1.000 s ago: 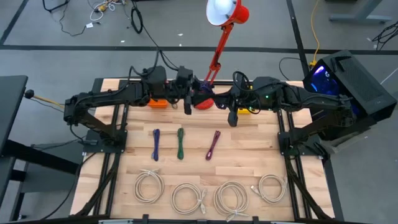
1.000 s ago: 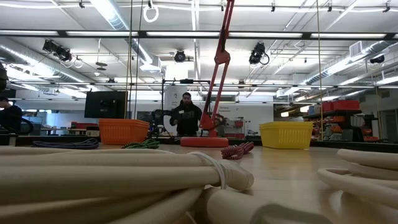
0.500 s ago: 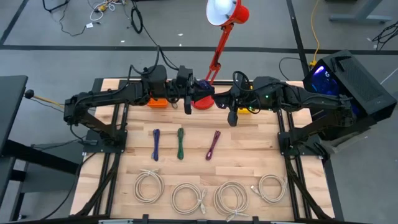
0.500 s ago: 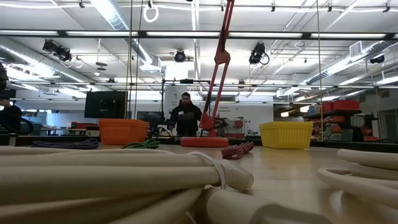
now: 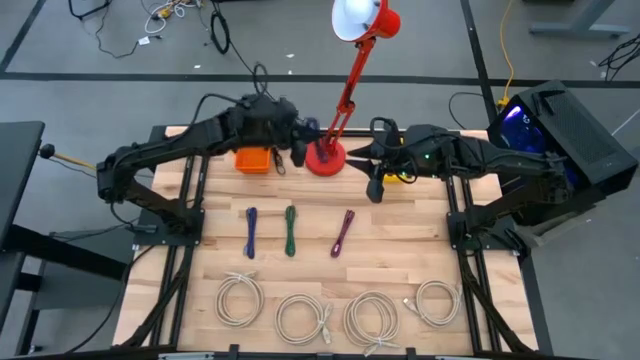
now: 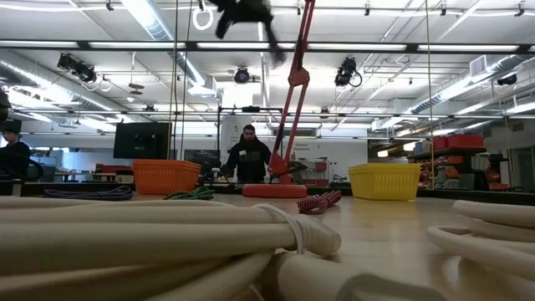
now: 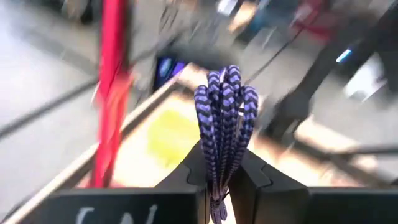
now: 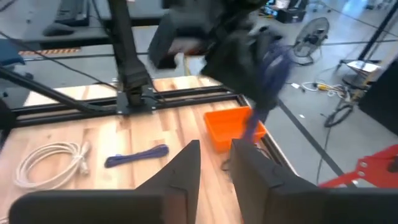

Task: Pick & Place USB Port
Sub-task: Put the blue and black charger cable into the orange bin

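Left end effector (image 7: 219,180) clamps a bundled purple braided cable (image 7: 225,118), raised beside red lamp (image 5: 254,159) at bench's far edge; cable's lower end hidden betw. fingers, background blurred. Right end effector (image 8: 214,163) near yellow bin (image 6: 384,181), narrow gap, holding nothing.

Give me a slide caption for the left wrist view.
Left tool shut on a bundled purple braided cable, carried above the table near the red lamp arm.

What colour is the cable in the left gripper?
Purple-blue braided cable with a dark chevron weave, clamped in the left gripper; left wrist view shows it best.
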You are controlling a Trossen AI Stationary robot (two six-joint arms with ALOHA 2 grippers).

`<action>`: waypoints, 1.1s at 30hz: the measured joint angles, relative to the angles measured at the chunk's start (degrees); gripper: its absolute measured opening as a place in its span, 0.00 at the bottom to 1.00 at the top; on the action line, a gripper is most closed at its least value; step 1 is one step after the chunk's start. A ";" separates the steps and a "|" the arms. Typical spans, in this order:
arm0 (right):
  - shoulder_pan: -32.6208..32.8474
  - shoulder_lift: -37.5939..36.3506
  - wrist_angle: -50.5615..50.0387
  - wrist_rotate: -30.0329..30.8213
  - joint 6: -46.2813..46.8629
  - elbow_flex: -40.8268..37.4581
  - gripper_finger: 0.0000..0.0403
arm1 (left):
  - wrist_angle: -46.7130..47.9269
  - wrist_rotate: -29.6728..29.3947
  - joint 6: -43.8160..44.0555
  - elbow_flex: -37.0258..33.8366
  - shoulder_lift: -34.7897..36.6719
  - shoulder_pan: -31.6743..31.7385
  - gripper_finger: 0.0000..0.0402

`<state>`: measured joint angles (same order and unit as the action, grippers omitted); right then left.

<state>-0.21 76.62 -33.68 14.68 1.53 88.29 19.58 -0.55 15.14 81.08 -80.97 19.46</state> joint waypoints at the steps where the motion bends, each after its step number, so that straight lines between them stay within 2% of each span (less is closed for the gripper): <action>1: 0.00 0.00 -0.10 0.61 0.01 0.00 0.23 | 3.54 -1.17 0.02 0.00 0.15 0.56 0.08; 5: 0.02 0.00 -0.80 2.41 0.00 0.00 0.23 | 19.41 -6.49 0.98 -0.09 0.61 2.38 0.08; 9: -0.11 0.00 -0.73 2.51 -0.06 0.00 0.24 | 31.60 -15.87 1.32 -0.07 0.74 3.00 0.08; 17: -0.11 0.00 -0.64 2.68 0.27 0.00 0.24 | 41.22 -22.69 0.42 -0.07 0.75 9.32 0.08; 22: -0.07 0.00 -0.95 2.28 0.96 0.00 0.24 | 36.72 -17.84 0.36 -2.66 1.52 14.69 0.08; 33: -0.07 0.02 -1.30 2.33 1.23 0.00 0.24 | 24.13 -9.62 -1.17 -17.67 1.90 21.74 0.08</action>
<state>-0.27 76.64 -34.98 17.01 2.76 88.29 43.71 -10.17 13.97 63.41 -79.07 41.20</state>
